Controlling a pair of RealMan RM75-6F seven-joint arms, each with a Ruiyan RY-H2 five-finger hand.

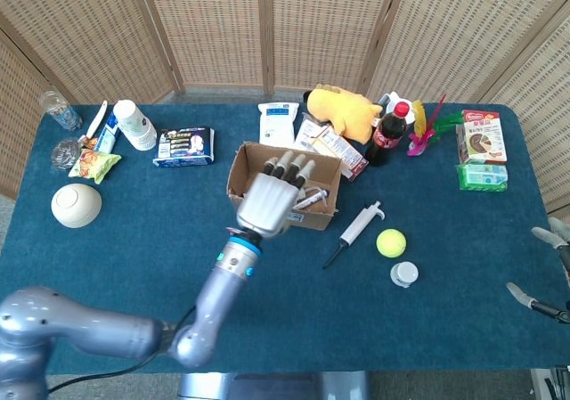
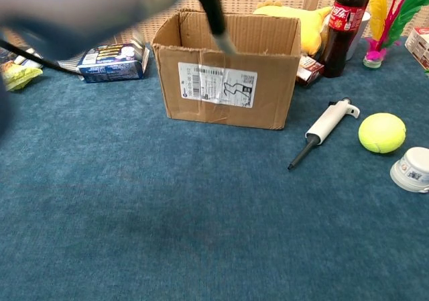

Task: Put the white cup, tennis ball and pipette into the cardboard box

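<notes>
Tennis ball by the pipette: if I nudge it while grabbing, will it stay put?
Probably not. The tennis ball is round and lies free on the flat cloth, so a nudge would likely roll it, perhaps into the white cup beside it. Its fuzzy felt should grip well once enclosed.

Cola bottle (image 1: 387, 133) beside yellow plush (image 1: 344, 109)

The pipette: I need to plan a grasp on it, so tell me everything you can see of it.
The white plastic pipette has a thick white body, a small plunger knob at its upper-right end and a thin dark tip pointing lower-left. It lies flat and diagonal on the blue felt table, right of the brown cardboard box and left of the yellow-green tennis ball. Only the table touches it; neither hand is on it.
</notes>
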